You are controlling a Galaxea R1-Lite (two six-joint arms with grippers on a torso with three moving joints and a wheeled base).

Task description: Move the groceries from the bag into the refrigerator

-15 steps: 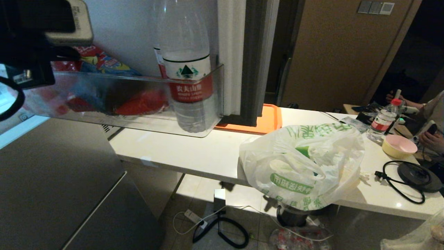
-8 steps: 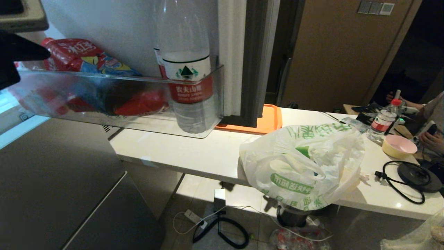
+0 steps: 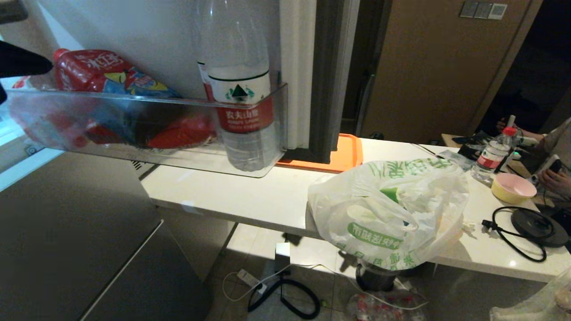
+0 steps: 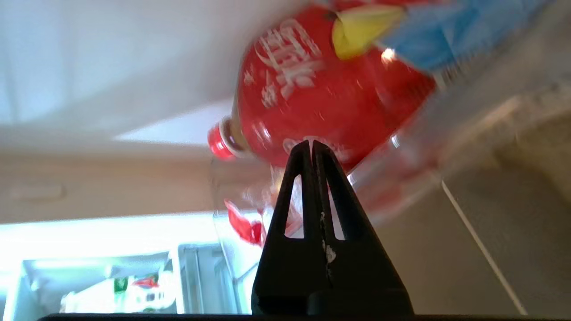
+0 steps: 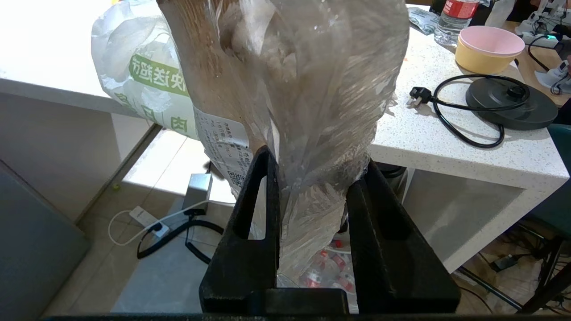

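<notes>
The white bag (image 3: 388, 214) with green characters sits bulging at the counter's front edge, also seen as the bag (image 5: 138, 76) in the right wrist view. My right gripper (image 5: 316, 160) is shut on a clear plastic pack of pale beige lumps (image 5: 303, 67), held off the counter's front; a corner of that pack (image 3: 535, 303) shows low right in the head view. The refrigerator (image 3: 67, 232) stands left with its door open; the door shelf (image 3: 147, 129) holds a red bottle (image 3: 93, 67) lying down. My left gripper (image 4: 312, 143) is shut and empty, close beside that red bottle (image 4: 330, 89).
A clear water bottle (image 3: 241, 98) stands in the door shelf. On the white counter (image 3: 232, 191) are an orange tray (image 3: 348, 154), a pink-and-yellow bowl (image 3: 513, 187) and a black kettle base (image 3: 539, 227). A person's hand (image 3: 553, 178) is at the far right. Cables (image 3: 281, 294) lie on the floor.
My left arm has drawn back toward the upper left edge of the head view, uncovering the red bottle in the door shelf. The bag and right gripper have not moved.
</notes>
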